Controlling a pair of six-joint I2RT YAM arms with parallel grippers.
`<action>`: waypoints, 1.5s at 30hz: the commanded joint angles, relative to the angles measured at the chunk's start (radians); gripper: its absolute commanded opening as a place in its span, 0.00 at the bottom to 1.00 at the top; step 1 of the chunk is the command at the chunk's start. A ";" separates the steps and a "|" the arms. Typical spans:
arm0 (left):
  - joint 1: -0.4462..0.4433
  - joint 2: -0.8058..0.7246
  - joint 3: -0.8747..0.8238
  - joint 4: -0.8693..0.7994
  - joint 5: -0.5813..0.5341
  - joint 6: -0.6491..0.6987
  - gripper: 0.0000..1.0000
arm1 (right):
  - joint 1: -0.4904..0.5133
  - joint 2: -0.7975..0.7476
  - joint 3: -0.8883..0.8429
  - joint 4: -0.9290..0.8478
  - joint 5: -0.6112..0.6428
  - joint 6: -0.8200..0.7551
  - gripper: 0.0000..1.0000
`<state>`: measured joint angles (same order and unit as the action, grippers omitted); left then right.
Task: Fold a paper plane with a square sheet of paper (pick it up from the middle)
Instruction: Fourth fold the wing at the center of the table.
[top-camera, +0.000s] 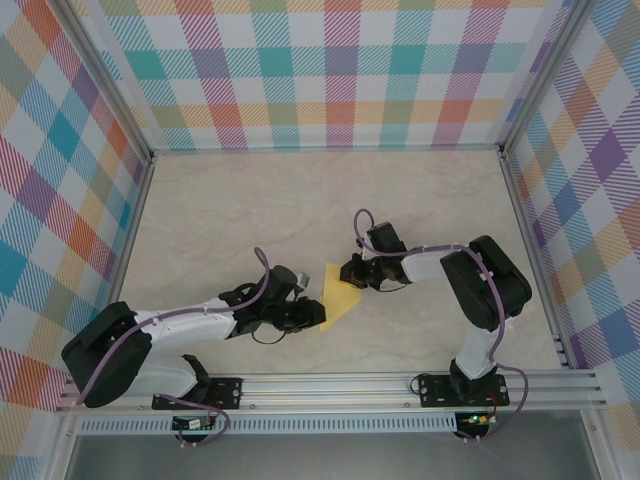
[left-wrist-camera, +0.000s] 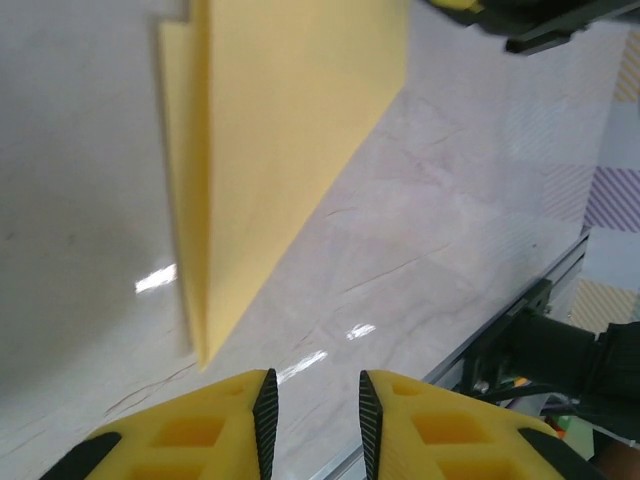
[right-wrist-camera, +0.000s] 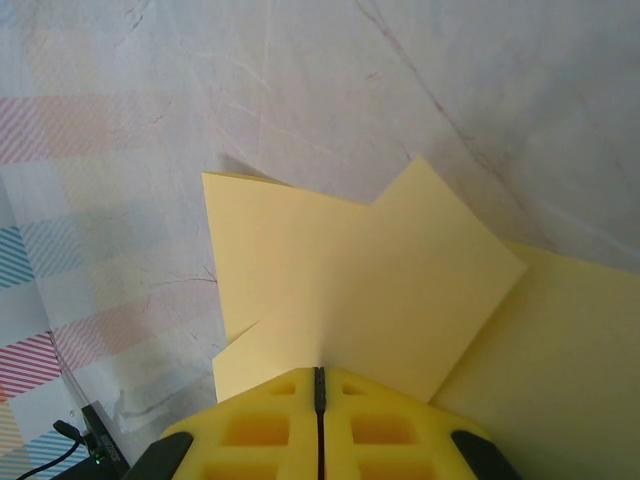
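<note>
Here's the folded sheet of thin yellow paper (top-camera: 338, 300), in overlapping angular layers, sitting mid-table between the two arms. The right gripper (right-wrist-camera: 319, 372) has its yellow fingers pressed tight together on the sheet's upper edge. The left gripper (left-wrist-camera: 313, 385) sits just short of the paper's pointed lower tip, jaws narrowly parted with nothing between them. Underneath is the pale marbled tabletop (top-camera: 250, 210).

Yellow-fingered left pincer (left-wrist-camera: 315, 388), purple cables (top-camera: 262, 268)

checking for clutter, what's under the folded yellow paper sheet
Pale marbled tabletop shows around the thin folded yellow paper sheet, which the right gripper pinches. What lies directly beneath it is covered.
</note>
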<state>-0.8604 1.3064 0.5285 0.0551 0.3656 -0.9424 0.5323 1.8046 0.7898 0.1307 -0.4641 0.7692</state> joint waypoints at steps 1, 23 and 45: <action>0.005 0.066 0.073 0.049 0.004 0.004 0.30 | 0.000 0.042 -0.053 -0.129 0.107 -0.014 0.07; -0.001 0.114 -0.113 0.009 0.128 0.081 0.30 | 0.002 0.050 -0.065 -0.141 0.122 -0.018 0.07; 0.036 0.254 0.159 0.088 -0.041 0.076 0.29 | 0.006 0.038 -0.040 -0.153 0.110 -0.010 0.08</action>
<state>-0.8288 1.5066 0.6617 0.1020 0.3290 -0.8707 0.5331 1.8027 0.7834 0.1375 -0.4629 0.7700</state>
